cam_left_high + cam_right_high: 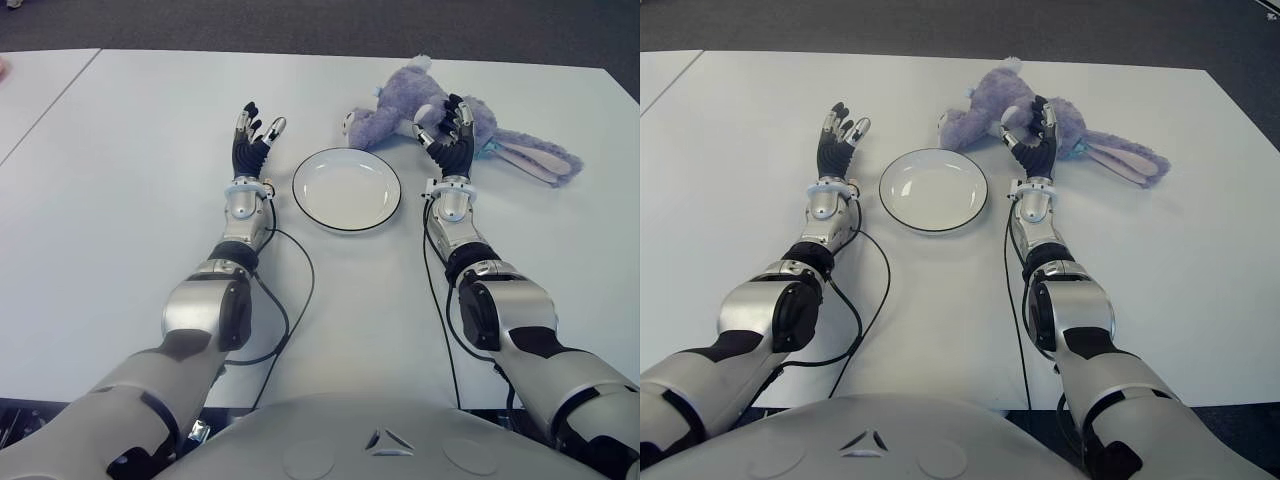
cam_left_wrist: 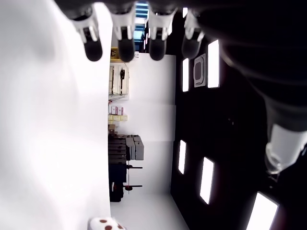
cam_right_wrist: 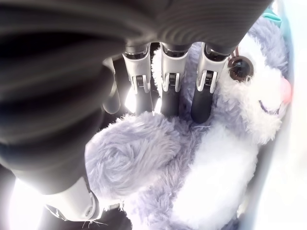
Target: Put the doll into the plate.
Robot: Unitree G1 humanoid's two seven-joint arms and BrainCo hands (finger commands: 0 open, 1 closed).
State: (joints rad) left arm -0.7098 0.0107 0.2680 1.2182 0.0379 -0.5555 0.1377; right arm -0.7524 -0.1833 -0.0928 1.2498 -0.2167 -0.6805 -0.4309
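The doll (image 1: pixel 450 125), a purple plush rabbit, is lying on the white bench (image 1: pixel 120 180), just beyond the far right edge of the plate (image 1: pixel 346 189), with 1 long ear trailing off to the right. The right hand (image 1: pixel 446 128) is being held at the doll's body; in the right wrist view its fingers (image 3: pixel 169 86) are resting open against the fur with a plush limb bulging under the palm, so a grasp is not judged to be closing, and a firm hold is not confirmed. The left hand (image 1: pixel 252 135) is showing just left of the plate, fingers extended and nothing being held.

Step in hand: securing the doll. The fingers should be wrapped around the torso, not loose fur, before lifting. The trailing ear should be cleared of the rim, and the doll brought left and near over the plate's centre.
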